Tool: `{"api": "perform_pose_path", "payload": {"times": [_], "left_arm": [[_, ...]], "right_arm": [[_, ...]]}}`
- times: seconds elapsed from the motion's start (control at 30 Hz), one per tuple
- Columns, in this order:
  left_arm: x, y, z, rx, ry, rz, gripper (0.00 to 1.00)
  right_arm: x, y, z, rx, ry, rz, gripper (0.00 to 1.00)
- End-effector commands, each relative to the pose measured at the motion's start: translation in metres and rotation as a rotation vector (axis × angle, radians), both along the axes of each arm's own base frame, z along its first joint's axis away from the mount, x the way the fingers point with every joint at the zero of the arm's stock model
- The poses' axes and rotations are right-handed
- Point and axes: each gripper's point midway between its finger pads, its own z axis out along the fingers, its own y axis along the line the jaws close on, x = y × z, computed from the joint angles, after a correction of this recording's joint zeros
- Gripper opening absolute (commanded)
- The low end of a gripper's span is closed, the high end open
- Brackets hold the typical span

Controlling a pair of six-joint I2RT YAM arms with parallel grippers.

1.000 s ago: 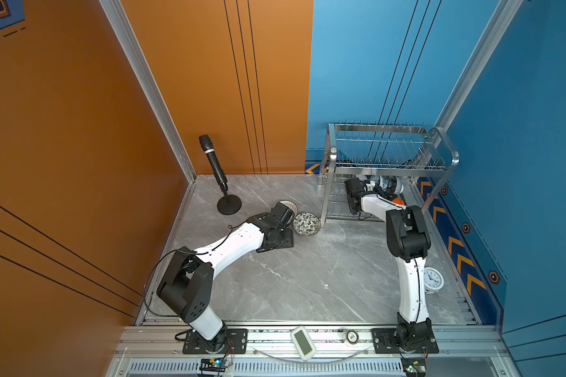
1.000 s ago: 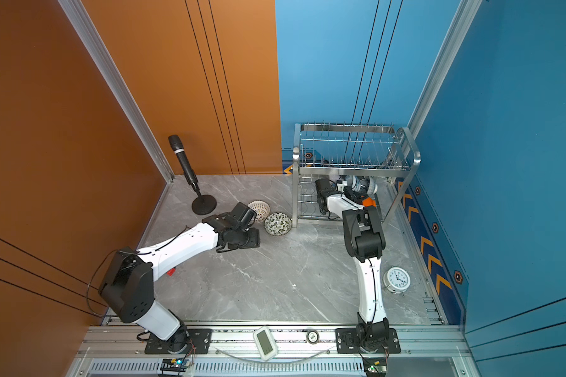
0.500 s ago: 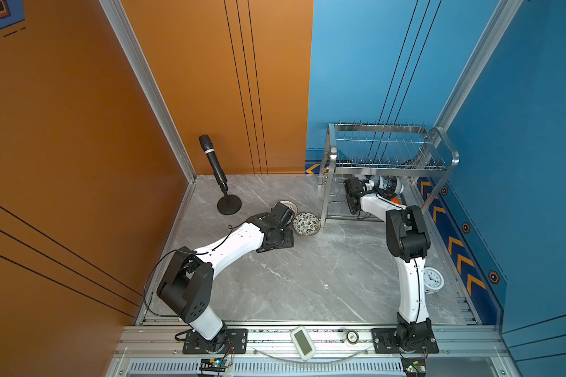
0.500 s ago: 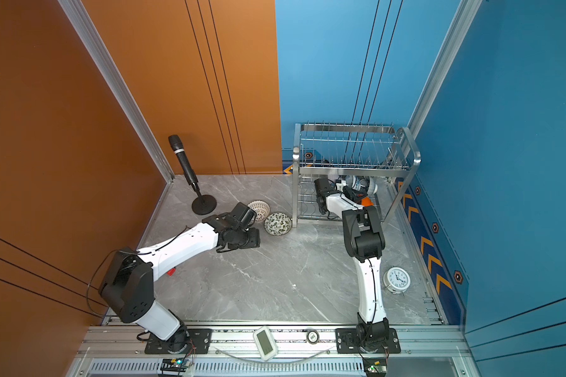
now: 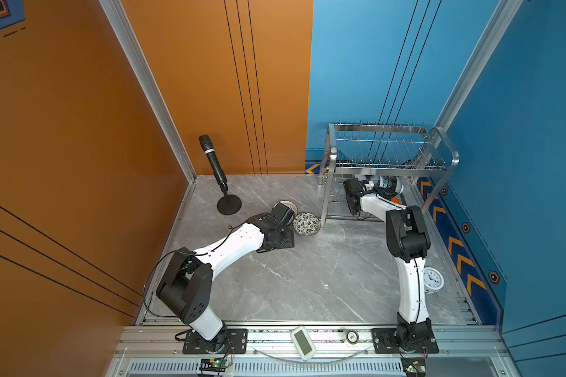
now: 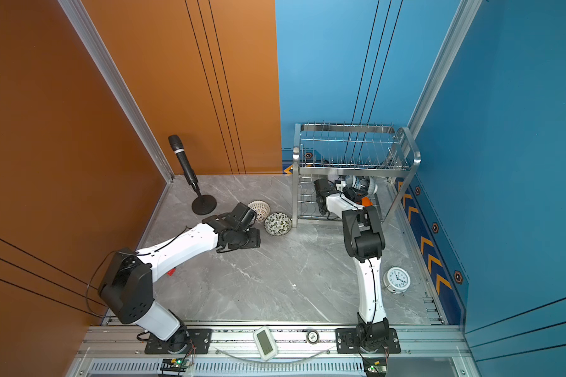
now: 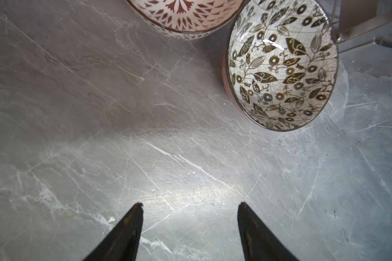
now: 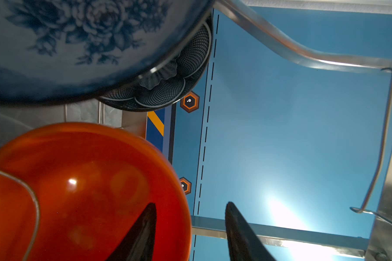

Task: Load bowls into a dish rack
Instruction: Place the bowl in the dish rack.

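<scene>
The dish rack (image 5: 389,168) stands at the back right. My right gripper (image 8: 191,203) reaches into its lower tier and is open. One finger lies over the orange bowl (image 8: 88,180), the other stands clear of its rim. Behind it stand a blue-and-white floral bowl (image 8: 77,45) and a dark petal-shaped bowl (image 8: 168,79). On the floor left of the rack sit the leaf-patterned bowl (image 5: 306,223) and the lattice bowl (image 6: 260,209). My left gripper (image 7: 190,204) hovers open and empty over bare floor, short of the leaf-patterned bowl (image 7: 281,67).
A black microphone on a round stand (image 5: 216,163) rises at the back left near the orange wall. A white alarm clock (image 5: 433,281) lies by the right arm's base. A small white device (image 5: 303,342) rests on the front rail.
My right gripper's jaws have come apart at the orange bowl's rim. Both arms stay where they were, and the left gripper is unchanged.
</scene>
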Motion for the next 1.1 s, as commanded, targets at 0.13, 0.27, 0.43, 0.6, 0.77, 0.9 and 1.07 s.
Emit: {"api": "perform_pose_path", "payload": {"times": [0.13,0.27,0.43,0.6,0.77,0.9,1.07], "left_arm": [[-0.008,0.005,0.008,0.011,-0.023,0.009,0.68],[-0.01,0.005,0.009,0.012,-0.026,0.009,0.68],[-0.012,0.006,0.01,0.008,-0.029,0.009,0.68],[-0.014,0.005,0.012,0.005,-0.034,0.006,0.68],[-0.016,0.004,0.015,0.002,-0.04,0.0,0.68],[-0.019,0.004,0.018,0.002,-0.044,-0.005,0.68],[-0.024,0.008,0.019,0.004,-0.044,-0.008,0.68]], "right_arm": [[-0.009,0.016,0.006,0.077,-0.013,0.048,0.59],[-0.012,0.017,0.01,0.094,-0.032,0.049,0.62],[-0.018,0.018,0.015,0.125,-0.059,0.046,0.64],[-0.025,0.021,0.017,0.164,-0.074,0.056,0.67],[-0.035,0.028,0.016,0.201,-0.088,0.07,0.71],[-0.047,0.03,0.02,0.241,-0.115,0.068,0.72],[-0.062,0.035,0.018,0.286,-0.129,0.07,0.74]]}}
